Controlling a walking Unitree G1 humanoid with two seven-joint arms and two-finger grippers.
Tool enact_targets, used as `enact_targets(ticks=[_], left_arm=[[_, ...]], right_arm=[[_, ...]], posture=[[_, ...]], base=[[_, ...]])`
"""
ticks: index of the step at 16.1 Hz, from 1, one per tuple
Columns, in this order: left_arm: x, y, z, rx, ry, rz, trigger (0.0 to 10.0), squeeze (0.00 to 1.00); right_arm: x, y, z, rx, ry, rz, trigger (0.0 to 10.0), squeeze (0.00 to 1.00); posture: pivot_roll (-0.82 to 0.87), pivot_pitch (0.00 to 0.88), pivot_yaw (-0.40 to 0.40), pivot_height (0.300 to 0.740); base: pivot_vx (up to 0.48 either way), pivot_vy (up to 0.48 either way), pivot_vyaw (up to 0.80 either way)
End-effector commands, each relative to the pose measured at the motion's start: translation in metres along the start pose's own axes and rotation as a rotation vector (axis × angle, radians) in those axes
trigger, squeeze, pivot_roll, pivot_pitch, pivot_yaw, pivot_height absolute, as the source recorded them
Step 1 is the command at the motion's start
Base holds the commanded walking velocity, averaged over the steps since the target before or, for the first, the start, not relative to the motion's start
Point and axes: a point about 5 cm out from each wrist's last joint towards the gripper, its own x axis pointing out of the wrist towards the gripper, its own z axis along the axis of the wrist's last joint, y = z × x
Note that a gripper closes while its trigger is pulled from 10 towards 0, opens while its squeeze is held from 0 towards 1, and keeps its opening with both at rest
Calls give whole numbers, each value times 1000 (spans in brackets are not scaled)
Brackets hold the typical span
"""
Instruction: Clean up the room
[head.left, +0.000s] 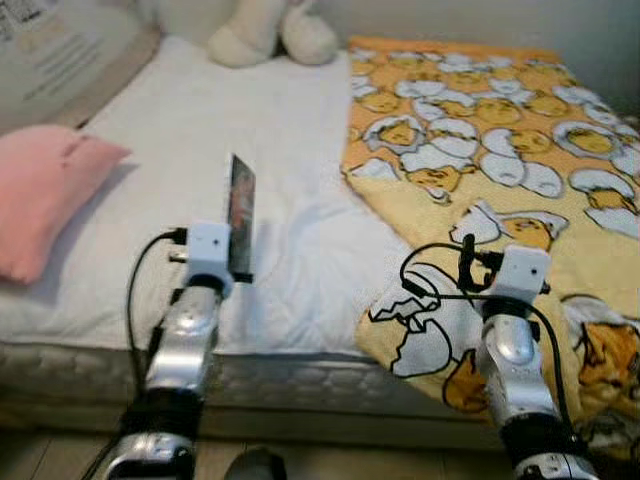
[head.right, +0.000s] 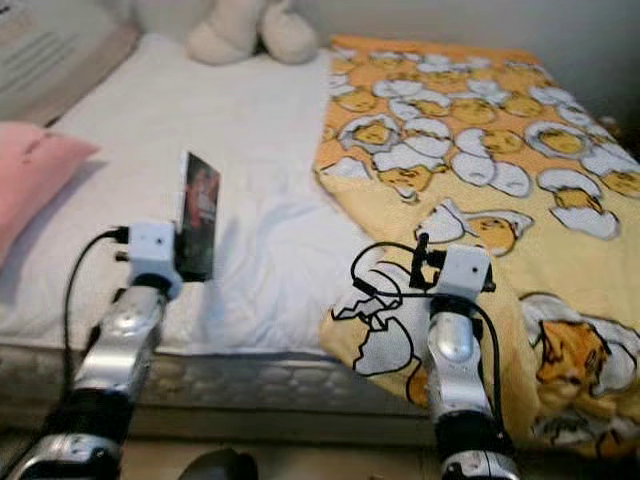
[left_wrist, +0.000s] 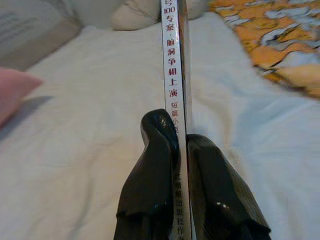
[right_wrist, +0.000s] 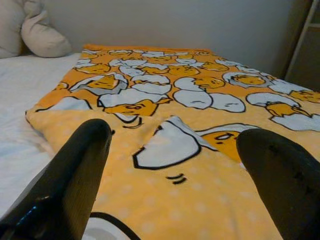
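Observation:
My left gripper (left_wrist: 181, 137) is shut on a thin book (head.left: 240, 214), holding it upright on edge above the white sheet (head.left: 230, 130) near the bed's front edge. The white spine with red and black print (left_wrist: 172, 70) rises between the two black fingers (left_wrist: 155, 165). My right gripper (right_wrist: 175, 150) is open, with both fingers wide apart just above the yellow egg-patterned blanket (head.left: 480, 130) that covers the right half of the bed. Nothing sits between its fingers.
A pink pillow (head.left: 40, 190) lies at the bed's left edge. A cream plush toy (head.left: 270, 30) sits at the head of the bed. A grey pillow (head.left: 60, 50) leans at the back left. The mattress front edge (head.left: 280, 380) runs just before my arms.

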Motion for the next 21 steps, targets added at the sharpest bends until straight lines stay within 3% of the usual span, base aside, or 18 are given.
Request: enact_targets(ticks=[1,3,9,11,14,21], left_arm=[[5,1,15,-7,-60,19,10000,0],[7,-19,7,-30,-13,-30,10000,0],[22,-26,19,40,-30,-122,10000,0],[27,-33,23,26,-31,-149,10000,0],[28,-37,23,10,-31,-144,10000,0],[27,-31,12,32,7,-120,10000,0]], right_arm=[[2,2,8,13,-40,23,10000,0],[-1,1,13,32,-50,63,10000,0],[-18,0,3,71,-27,6,10000,0],[-26,-4,1,70,-21,-12,10000,0],[-27,-7,0,68,-17,-22,10000,0],[-24,-9,3,59,-14,-12,10000,0]], posture=[[-60,0,46,730],[-114,0,77,730],[-178,0,166,730],[-206,0,194,730],[-203,0,207,730],[-173,0,210,730]], base=[[0,472,0],[0,480,0],[0,480,0],[0,480,0],[0,479,0],[0,0,0]])
